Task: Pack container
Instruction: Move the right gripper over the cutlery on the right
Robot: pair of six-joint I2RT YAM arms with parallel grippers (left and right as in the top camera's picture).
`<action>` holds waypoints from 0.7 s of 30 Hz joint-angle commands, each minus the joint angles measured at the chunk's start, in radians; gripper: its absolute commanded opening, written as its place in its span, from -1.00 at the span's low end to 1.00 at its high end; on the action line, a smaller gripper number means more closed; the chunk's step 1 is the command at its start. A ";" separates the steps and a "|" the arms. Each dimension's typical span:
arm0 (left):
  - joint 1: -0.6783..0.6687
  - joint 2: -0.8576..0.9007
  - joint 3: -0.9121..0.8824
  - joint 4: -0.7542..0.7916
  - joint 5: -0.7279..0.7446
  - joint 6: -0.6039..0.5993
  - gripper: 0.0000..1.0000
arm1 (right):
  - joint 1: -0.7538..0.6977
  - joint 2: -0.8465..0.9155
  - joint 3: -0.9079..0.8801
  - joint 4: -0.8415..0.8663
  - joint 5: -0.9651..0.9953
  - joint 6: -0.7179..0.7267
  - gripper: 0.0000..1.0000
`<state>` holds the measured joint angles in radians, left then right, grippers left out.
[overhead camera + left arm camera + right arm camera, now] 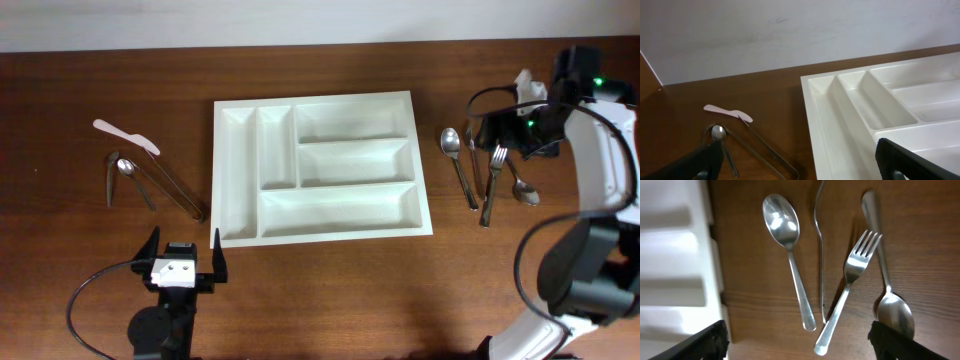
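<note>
Far left, a white plastic knife (125,136) and tongs (170,185) lie on the table (60,290). The left gripper (185,247) sits near them, jaws spread, holding nothing. Centre: the container (340,210), all 5 compartments bare. It looks like light, stiff, slick plastic, best pinched at a rim wall. On the right, the right gripper (810,340) hangs wide open over a spoon (781,220) and fork (855,265).

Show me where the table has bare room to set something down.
Bare table lies in front of the tray, and between the tray and the tongs. Crowded right of the tray: two spoons, a fork, another utensil.
</note>
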<state>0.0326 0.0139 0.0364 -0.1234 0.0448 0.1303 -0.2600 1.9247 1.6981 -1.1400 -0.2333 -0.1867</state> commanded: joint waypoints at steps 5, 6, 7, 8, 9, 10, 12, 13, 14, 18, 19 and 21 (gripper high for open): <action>-0.005 -0.008 -0.006 0.000 -0.007 -0.013 0.99 | 0.007 0.162 0.005 0.003 0.020 -0.042 0.66; -0.005 -0.008 -0.006 0.000 -0.008 -0.013 0.99 | 0.007 0.174 0.005 0.004 0.019 -0.042 0.66; -0.005 -0.008 -0.006 0.000 -0.007 -0.013 0.98 | 0.011 0.194 0.005 0.008 0.016 -0.042 0.66; -0.005 -0.008 -0.006 0.000 -0.007 -0.013 0.99 | 0.013 0.205 0.005 0.010 0.016 -0.042 0.66; -0.005 -0.008 -0.006 0.000 -0.007 -0.013 0.99 | 0.016 0.213 0.005 0.011 0.016 -0.042 0.66; -0.005 -0.008 -0.006 0.000 -0.007 -0.013 0.99 | 0.019 0.222 0.005 0.014 0.017 -0.042 0.65; -0.005 -0.008 -0.006 0.000 -0.007 -0.013 0.99 | 0.026 0.230 0.005 0.018 0.016 -0.043 0.65; -0.005 -0.008 -0.006 0.000 -0.007 -0.013 0.99 | 0.031 0.233 0.005 0.021 0.016 -0.043 0.64; -0.005 -0.008 -0.006 0.000 -0.008 -0.013 0.98 | 0.037 0.235 0.005 0.023 0.016 -0.045 0.64; -0.005 -0.008 -0.006 0.000 -0.008 -0.013 0.99 | 0.058 0.242 0.004 0.032 0.018 -0.046 0.61; -0.005 -0.008 -0.006 0.000 -0.008 -0.013 0.99 | 0.063 0.242 0.003 0.034 0.018 -0.046 0.61; -0.005 -0.008 -0.006 0.000 -0.007 -0.013 0.98 | 0.070 0.248 0.001 0.041 0.025 -0.046 0.60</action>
<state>0.0326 0.0139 0.0364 -0.1234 0.0448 0.1303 -0.2085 2.1498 1.6981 -1.1069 -0.2218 -0.2207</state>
